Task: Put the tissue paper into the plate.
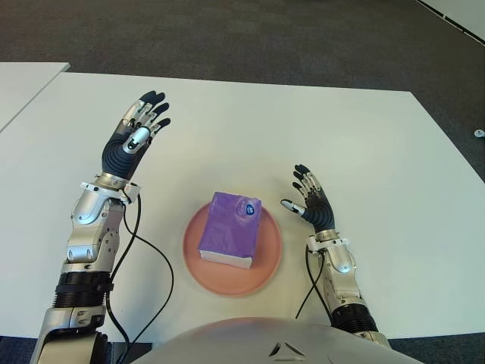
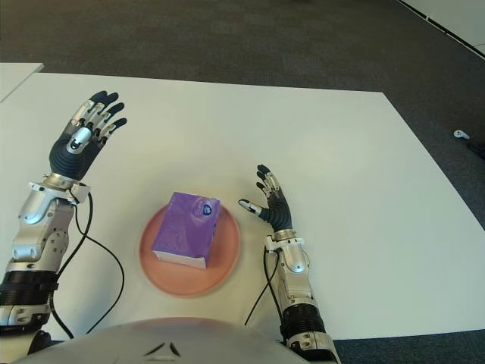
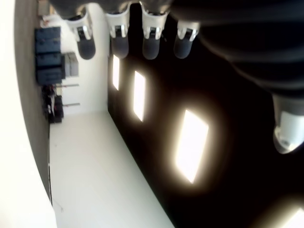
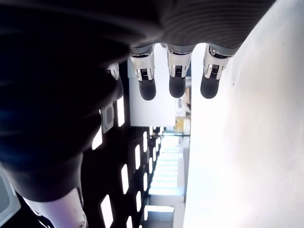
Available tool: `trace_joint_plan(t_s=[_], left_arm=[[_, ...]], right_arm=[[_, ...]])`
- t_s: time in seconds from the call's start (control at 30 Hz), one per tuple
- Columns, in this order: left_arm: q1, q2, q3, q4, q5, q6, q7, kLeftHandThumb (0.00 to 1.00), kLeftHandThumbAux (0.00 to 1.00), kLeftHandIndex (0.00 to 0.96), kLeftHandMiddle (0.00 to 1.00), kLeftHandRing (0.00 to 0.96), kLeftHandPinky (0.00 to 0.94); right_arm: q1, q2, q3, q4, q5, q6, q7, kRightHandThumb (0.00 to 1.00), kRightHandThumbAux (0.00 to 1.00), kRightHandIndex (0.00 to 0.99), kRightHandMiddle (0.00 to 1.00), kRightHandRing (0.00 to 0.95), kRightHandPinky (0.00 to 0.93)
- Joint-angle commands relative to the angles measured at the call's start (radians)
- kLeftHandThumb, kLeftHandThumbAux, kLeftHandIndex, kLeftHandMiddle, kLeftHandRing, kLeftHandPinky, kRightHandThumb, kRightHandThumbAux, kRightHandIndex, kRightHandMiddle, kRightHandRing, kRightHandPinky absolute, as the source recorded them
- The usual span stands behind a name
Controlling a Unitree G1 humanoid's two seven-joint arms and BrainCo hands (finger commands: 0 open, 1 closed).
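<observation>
Tissue pack (image 1: 232, 227) lies on pink plate (image 1: 195, 271); left hand (image 1: 135, 136) and right hand (image 1: 309, 199) spread, empty

a lab or office room: a plain white table (image 1: 364, 152) stands on dark grey carpet (image 1: 227, 34), well below the left hand (image 1: 136, 136). that hand's wrist view shows rows of ceiling light panels (image 3: 192, 145) and stacked dark cabinets (image 3: 50, 54).

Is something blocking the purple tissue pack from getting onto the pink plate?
No. The tissue pack already lies on the plate, with nothing visible between them. The right robot hand shows open beside the plate; the left robot hand is open, farther away.
</observation>
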Motion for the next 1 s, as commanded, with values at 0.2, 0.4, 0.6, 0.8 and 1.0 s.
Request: trace_joint_plan(t_s=[0.2,0.4,0.6,0.8,1.0], left_arm=[[-0.015,-0.068,0.044,0.09,0.144,-0.06,0.089,0.0,0.474,0.0,0.0,0.0,0.0],[-0.031,-0.093,0.046,0.176,0.236,-0.109,0.144,0.0,0.473,0.0,0.0,0.0,0.0],[-0.039,-0.118,0.05,0.261,0.267,-0.14,0.165,0.0,0.471,0.0,0.0,0.0,0.0],[-0.022,-0.153,0.027,0.37,0.307,-0.197,0.162,0.0,0.466,0.0,0.0,0.0,0.0],[-0.016,-0.159,0.014,0.442,0.334,-0.213,0.152,0.0,0.454,0.0,0.0,0.0,0.0]], right_arm=[[0.101,0.013,0.003,0.134,-0.002,0.036,0.013,0.0,0.808,0.0,0.0,0.0,0.0],[0.102,0.015,0.0,0.128,-0.006,0.049,0.003,0.0,0.812,0.0,0.0,0.0,0.0],[0.104,0.018,-0.003,0.132,-0.004,0.043,0.0,0.0,0.813,0.0,0.0,0.0,0.0],[0.107,0.021,-0.001,0.128,0.001,0.043,0.008,0.001,0.813,0.0,0.0,0.0,0.0],[0.11,0.018,-0.001,0.121,-0.003,0.046,0.008,0.003,0.812,0.0,0.0,0.0,0.0]])
